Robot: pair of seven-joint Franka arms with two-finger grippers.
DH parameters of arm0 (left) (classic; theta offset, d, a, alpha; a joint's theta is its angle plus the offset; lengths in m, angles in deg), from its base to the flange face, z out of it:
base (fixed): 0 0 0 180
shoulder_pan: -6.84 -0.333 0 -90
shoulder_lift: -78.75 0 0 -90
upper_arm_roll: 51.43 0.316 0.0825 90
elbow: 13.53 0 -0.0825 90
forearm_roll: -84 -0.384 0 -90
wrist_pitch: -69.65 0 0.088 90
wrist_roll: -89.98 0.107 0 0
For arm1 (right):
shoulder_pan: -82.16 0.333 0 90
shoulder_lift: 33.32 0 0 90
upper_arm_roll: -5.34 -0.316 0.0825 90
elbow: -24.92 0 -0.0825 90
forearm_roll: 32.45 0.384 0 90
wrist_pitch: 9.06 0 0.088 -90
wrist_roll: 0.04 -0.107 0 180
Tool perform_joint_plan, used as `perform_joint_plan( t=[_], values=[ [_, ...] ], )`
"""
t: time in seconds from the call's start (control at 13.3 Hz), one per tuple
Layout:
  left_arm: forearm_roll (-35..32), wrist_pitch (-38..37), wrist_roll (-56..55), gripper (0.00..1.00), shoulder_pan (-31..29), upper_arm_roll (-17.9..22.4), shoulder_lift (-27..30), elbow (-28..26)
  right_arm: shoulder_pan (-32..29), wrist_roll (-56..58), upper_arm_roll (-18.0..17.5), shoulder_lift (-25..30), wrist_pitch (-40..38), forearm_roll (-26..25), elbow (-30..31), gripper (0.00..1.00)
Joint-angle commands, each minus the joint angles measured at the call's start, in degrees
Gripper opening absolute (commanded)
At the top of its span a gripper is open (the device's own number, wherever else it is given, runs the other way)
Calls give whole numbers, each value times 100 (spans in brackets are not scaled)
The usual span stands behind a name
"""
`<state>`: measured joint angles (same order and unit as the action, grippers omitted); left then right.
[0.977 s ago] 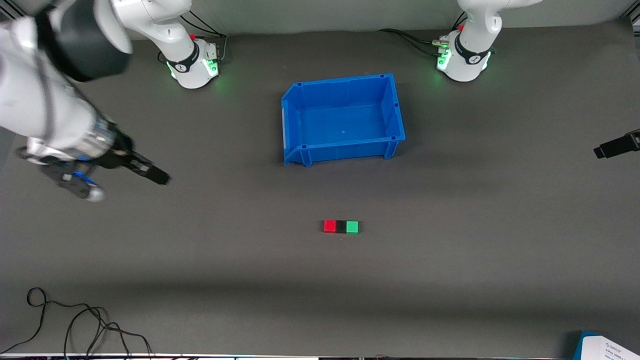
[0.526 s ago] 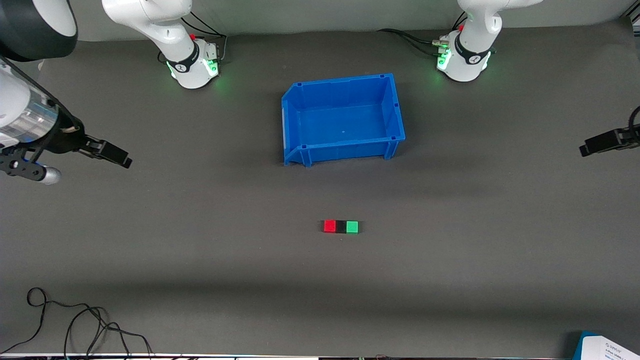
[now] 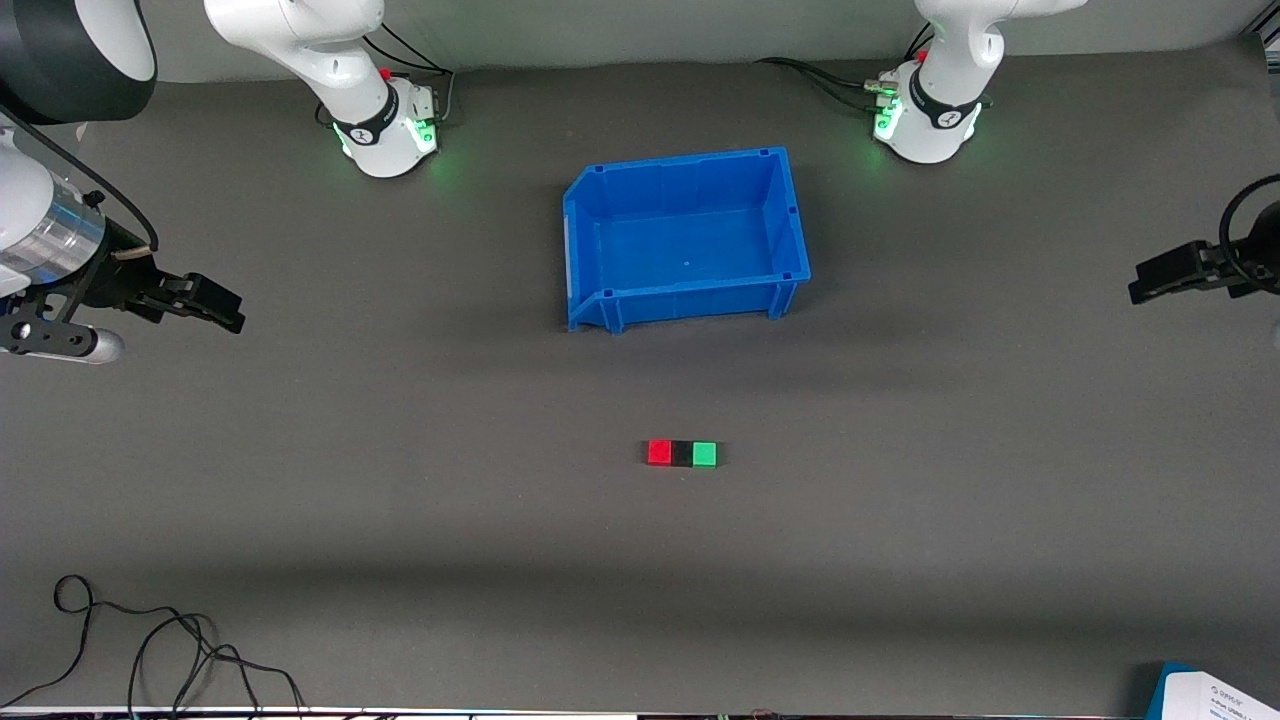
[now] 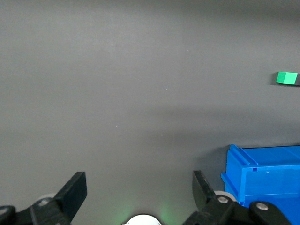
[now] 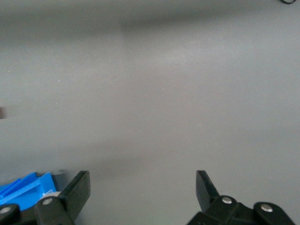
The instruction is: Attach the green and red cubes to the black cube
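Closest to the front camera there's a loose black cable (image 3: 150, 640) curled on the dark worktop (image 3: 400, 520) at about 8 o'clock, plus the corner of a blue and white box (image 3: 1215, 695) poking in at about 5 o'clock. Moving up, pretty much dead centre and a touch toward 6 o'clock, the three little cubes sit in a tight row: the red cube (image 3: 659, 452) toward the right arm's end, the black cube (image 3: 682, 453) in the middle, and the green cube (image 3: 705, 454) toward the left arm's end, all touching side by side, flat on the worktop. The left wrist view catches the green one too (image 4: 287, 78), with just a sliver of the black one next to it. Farther up, around 12 o'clock from the cubes, is the blue bin (image 3: 790, 215), well apart from them. The right gripper (image 3: 205, 305) hangs out at 9 o'clock over bare worktop, fingers spread wide with nothing between them. The left gripper (image 3: 1165, 275) is at 3 o'clock over its own end of the worktop, fingers also wide apart and holding nothing. Neither is anywhere near the cubes. The two arm bases sit farthest up, at 11 and 1 o'clock.
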<state>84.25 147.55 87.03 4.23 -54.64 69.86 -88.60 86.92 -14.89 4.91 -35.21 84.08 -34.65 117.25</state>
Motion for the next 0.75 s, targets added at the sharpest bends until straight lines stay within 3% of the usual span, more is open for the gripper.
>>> perform_joint_plan(
  t=[0.0,0.15,0.3,0.68],
  values=[
    [-78,392,154,100,163,39,562,-788,-55,78,-45,119,2,-80,118,100],
    [-78,542,154,100,190,-75,791,-1245,-63,158,-45,110,11,226,110,100],
    [-78,542,154,100,190,-75,783,-1282,-63,175,-19,93,2,534,31,100],
    [-78,604,277,100,147,-67,757,-1317,-63,184,7,83,2,501,4,100]
  ],
)
